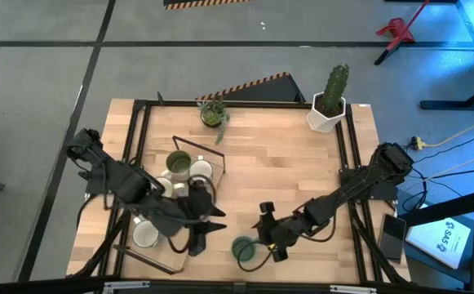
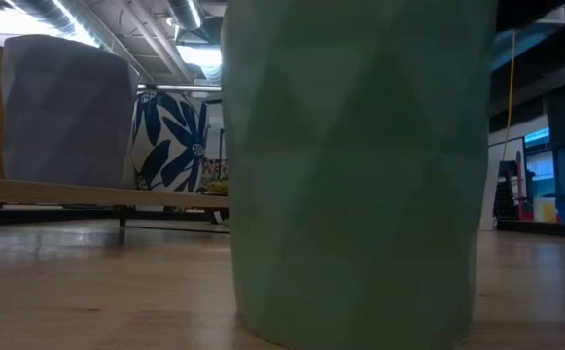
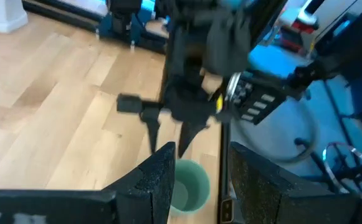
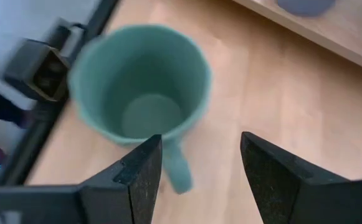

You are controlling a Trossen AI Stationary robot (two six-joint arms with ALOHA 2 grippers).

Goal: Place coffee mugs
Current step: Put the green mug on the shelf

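A green mug [image 4: 140, 87] stands upright on the bare wood near the table's near edge [image 1: 245, 251] and fills the low view [image 2: 360, 165]. My right gripper [image 4: 199, 171] is open just right of it [image 1: 264, 237], and the mug's handle [image 4: 177, 169] points in between the fingers, close to one of them. My left gripper [image 3: 199, 180] is open, hovering at the wooden tray's [image 1: 189, 140] right side [image 1: 212, 231], left of that mug [image 3: 190, 186]. On the tray sit a green mug [image 1: 177, 163], white mugs [image 1: 201, 171] [image 1: 145, 235] and a lavender mug [image 2: 63, 107].
A white hexagonal cactus pot [image 1: 326, 114] stands at the far right corner and a small potted plant [image 1: 214, 114] at the far edge. A blue-and-white leaf-patterned vessel [image 2: 170, 141] shows beside the lavender mug. Bare wood lies in the table's middle [image 1: 285, 163].
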